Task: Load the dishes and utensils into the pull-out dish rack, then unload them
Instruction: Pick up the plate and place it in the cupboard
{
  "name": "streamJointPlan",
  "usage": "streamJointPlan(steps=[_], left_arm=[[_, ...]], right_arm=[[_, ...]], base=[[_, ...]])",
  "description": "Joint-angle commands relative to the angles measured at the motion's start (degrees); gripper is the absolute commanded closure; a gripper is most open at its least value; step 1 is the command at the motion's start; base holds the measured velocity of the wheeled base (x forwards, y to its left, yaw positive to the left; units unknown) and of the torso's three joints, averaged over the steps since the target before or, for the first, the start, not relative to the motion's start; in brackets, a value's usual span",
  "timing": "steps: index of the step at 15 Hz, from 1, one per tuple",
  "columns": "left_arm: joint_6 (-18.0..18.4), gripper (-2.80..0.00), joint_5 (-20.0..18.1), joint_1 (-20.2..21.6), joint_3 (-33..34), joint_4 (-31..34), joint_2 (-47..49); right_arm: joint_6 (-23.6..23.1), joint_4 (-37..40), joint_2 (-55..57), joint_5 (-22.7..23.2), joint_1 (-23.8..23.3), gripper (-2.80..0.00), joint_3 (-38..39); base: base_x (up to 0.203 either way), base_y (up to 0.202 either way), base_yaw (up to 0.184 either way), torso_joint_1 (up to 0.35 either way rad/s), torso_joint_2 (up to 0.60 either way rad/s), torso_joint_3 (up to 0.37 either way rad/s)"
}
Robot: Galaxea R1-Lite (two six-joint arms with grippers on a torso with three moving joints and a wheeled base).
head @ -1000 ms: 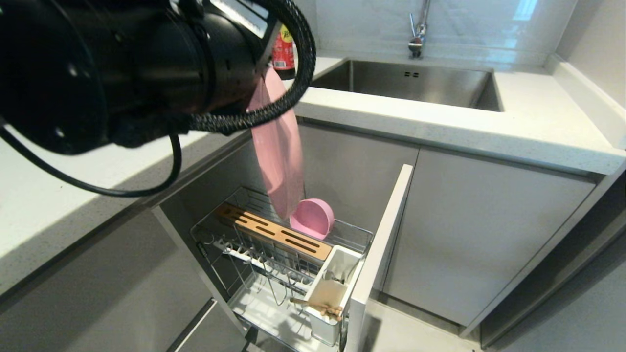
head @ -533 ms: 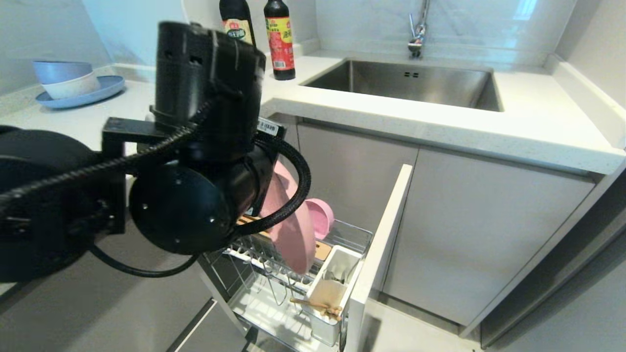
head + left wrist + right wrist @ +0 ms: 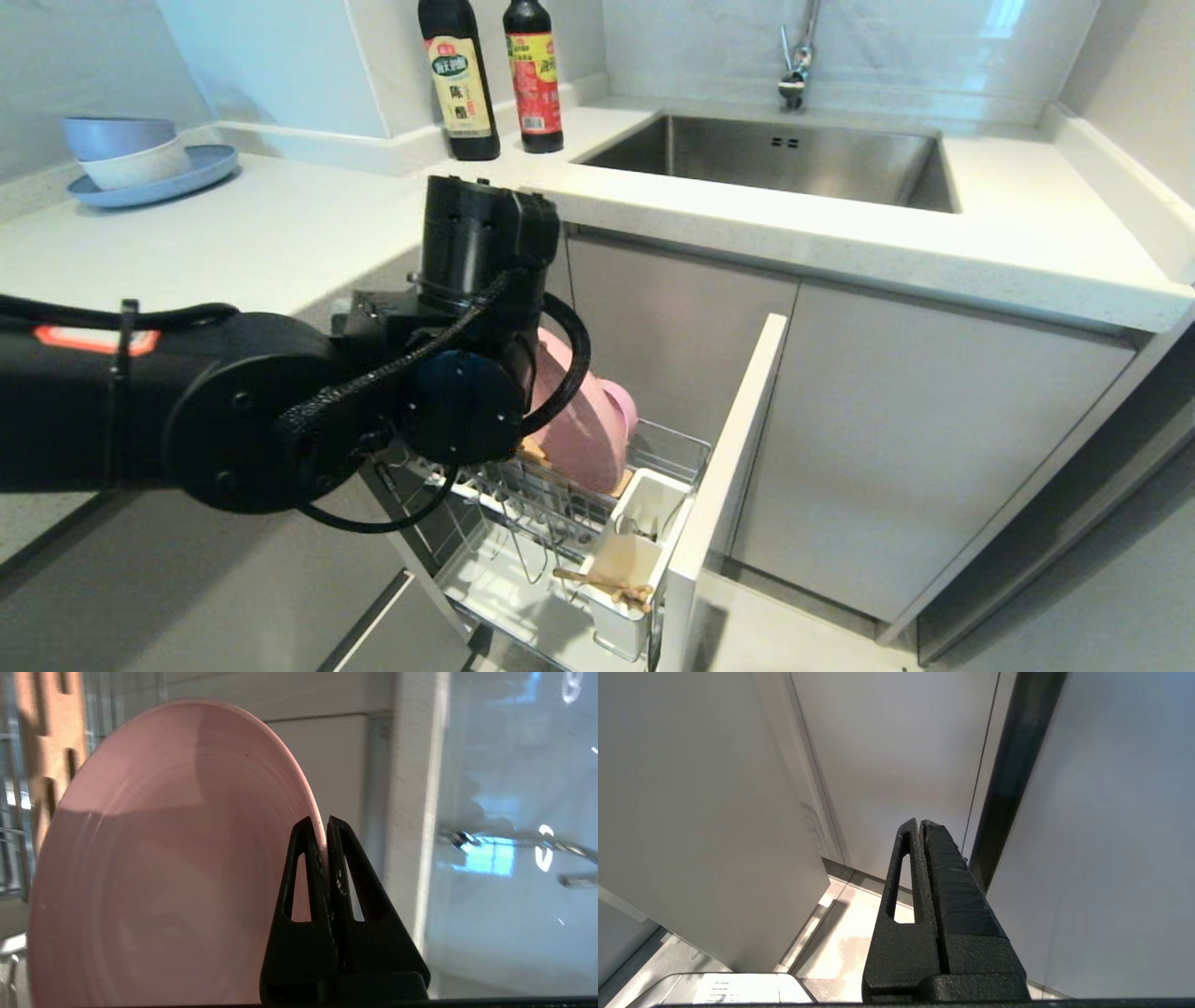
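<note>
The left gripper (image 3: 324, 823) is clamped on the rim of the wide matte pink plate (image 3: 583, 429), held on edge over the chrome wire pull-out dish rack (image 3: 551, 523), just before the small pink bowl (image 3: 624, 407). The right gripper (image 3: 920, 823) hangs closed and empty by grey cabinet doors.

Left claw (image 3: 325, 823) pinched tight, arm stretched across — right claw (image 3: 920, 823) closed, held about level.

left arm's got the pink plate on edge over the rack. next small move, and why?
Probably ease it straight down a little. The left gripper is shut on the pink plate rim, plate on edge above the bamboo strip beside the pink bowl; whether it is seated cannot be told, so releasing looks premature.
</note>
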Motion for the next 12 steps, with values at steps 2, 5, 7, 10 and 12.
streamJointPlan(steps=[2,5,7,10,12], left_arm=[[-0.90,0.00,0.93,1.65,0.82,-0.08,3.61],[-4.04,0.00,2.04,2.97,1.78,0.42,4.32],[-5.42,0.00,2.49,3.79,2.33,0.50,5.01],[-7.04,0.00,2.51,4.94,2.89,0.50,5.66],[-7.75,0.00,2.51,5.35,3.26,0.50,6.56]], right_arm=[[0.02,-0.01,0.00,0.01,0.05,0.00,0.09],[0.02,-0.01,0.00,0.01,0.05,0.00,0.09],[0.02,-0.01,0.00,0.01,0.05,0.00,0.09],[0.02,-0.01,0.00,0.01,0.07,0.00,0.09],[0.02,-0.01,0.00,0.01,0.05,0.00,0.09]], base=[[0.000,0.000,0.000,0.000,0.00,0.000],[0.000,0.000,0.000,0.000,0.00,0.000],[0.000,0.000,0.000,0.000,0.00,0.000],[0.000,0.000,0.000,0.000,0.00,0.000],[0.000,0.000,0.000,0.000,0.00,0.000]])
